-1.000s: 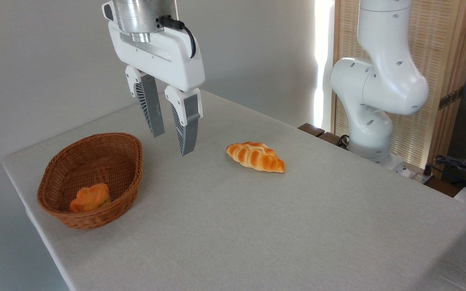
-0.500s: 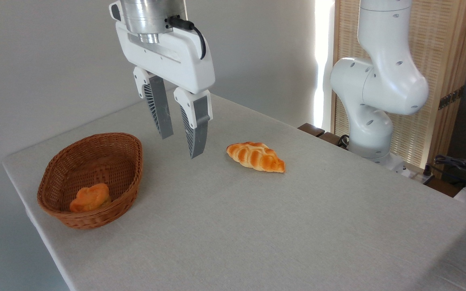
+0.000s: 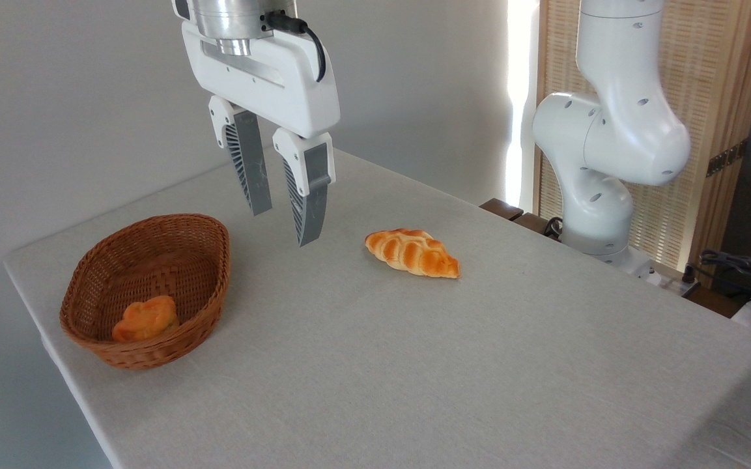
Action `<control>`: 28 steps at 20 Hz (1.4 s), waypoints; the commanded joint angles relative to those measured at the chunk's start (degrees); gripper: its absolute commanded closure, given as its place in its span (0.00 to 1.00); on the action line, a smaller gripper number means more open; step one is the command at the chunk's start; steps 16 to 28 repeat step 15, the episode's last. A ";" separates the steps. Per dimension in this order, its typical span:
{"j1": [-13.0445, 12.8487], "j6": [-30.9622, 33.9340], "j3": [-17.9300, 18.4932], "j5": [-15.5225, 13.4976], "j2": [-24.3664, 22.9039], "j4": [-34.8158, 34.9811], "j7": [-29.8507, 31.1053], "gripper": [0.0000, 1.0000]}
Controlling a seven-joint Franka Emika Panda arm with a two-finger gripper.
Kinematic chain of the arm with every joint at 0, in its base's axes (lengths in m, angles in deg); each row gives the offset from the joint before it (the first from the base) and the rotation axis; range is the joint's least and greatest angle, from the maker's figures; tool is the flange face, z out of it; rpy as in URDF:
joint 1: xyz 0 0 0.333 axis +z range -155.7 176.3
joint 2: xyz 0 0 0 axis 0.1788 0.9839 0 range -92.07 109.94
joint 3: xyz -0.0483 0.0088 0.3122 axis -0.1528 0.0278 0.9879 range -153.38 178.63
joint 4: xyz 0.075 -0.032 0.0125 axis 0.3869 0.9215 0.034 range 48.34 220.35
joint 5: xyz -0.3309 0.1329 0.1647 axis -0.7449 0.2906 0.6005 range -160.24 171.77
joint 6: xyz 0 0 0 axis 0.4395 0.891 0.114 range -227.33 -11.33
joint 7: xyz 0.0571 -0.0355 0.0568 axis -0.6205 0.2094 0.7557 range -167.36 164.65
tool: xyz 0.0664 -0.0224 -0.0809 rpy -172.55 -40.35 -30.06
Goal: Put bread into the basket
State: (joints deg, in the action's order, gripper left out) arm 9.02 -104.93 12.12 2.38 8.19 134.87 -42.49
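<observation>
The gripper (image 3: 282,225) hangs above bare table (image 3: 414,365) with its jaws apart and empty, between the basket (image 3: 209,296) and the loaf (image 3: 412,252), touching neither. The basket's flaring wall rises around the bread (image 3: 145,318); access is from above. The arm base (image 3: 600,215) stands at the far right edge.

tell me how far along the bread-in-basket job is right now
Done, by the look of it: the small round orange bun lies inside the oval brown wicker basket, at its near end. In hand: nothing. The white pincer hangs open and empty above the grey table, right of the basket. Left: seemingly nothing for this bun. The longer braided orange loaf sits apart on the table, untouched.
</observation>
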 commanded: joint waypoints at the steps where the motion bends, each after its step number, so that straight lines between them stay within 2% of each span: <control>1: -0.39 1.63 -0.20 0.92 0.84 -1.58 0.97 0.00; 3: -0.39 1.71 -0.37 3.38 0.84 -1.58 0.79 0.00; 7: -0.39 2.42 -0.64 4.35 0.84 -1.58 0.44 0.00; 28: -0.39 2.51 -0.38 4.18 0.66 -1.58 0.53 0.00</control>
